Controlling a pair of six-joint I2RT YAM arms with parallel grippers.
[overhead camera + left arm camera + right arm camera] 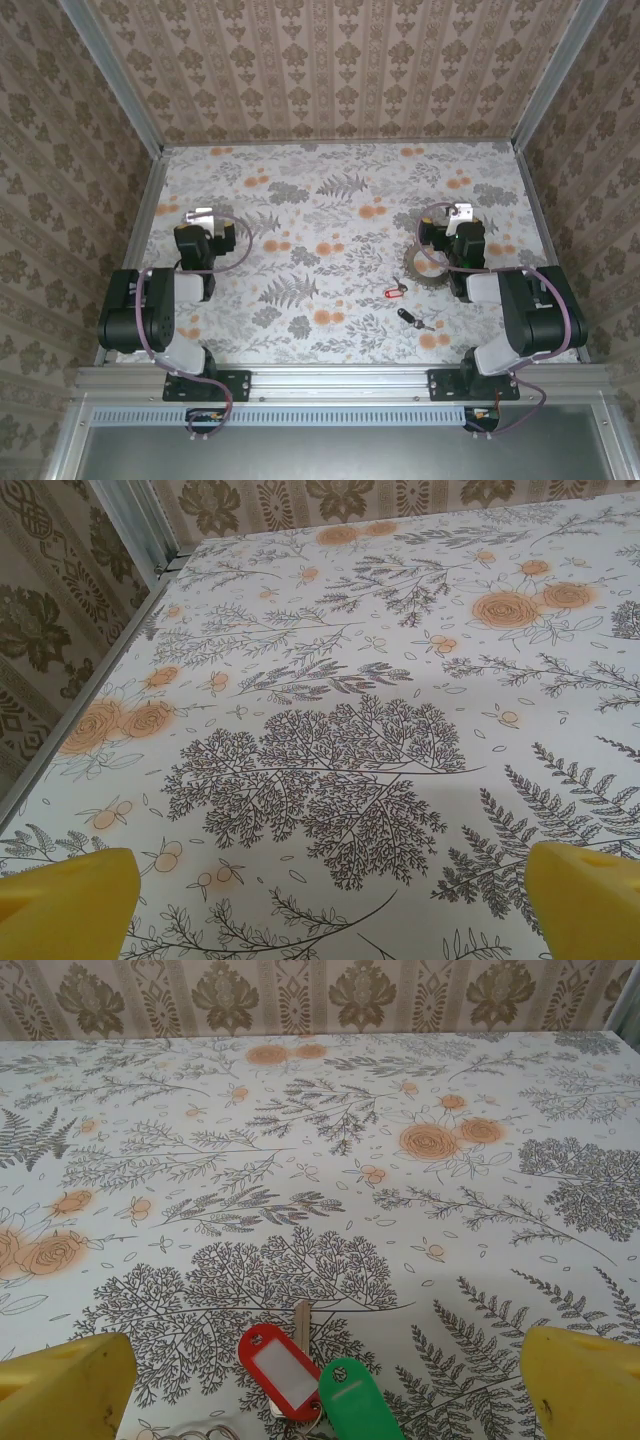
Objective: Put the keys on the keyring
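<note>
Keyring [414, 272], grey-brown beaded ring, at 4 o'clock on floral-print table [300, 190], beside right arm [520, 310], red-tagged key [393, 292] at its 8 o'clock, black-headed key [407, 319] at 7, red and green tagged keys [283, 1360] at 12 o'clock of right gripper [325, 1385], jaws spread, left gripper [330, 900] spread too

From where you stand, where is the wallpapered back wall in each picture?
Top external: back wall spans the upper band.
Left wrist: back wall is a thin strip along the top, right of the corner post.
Right wrist: back wall runs across the top.
Shared landmark: the flowered tabletop ending at its foot.
</note>
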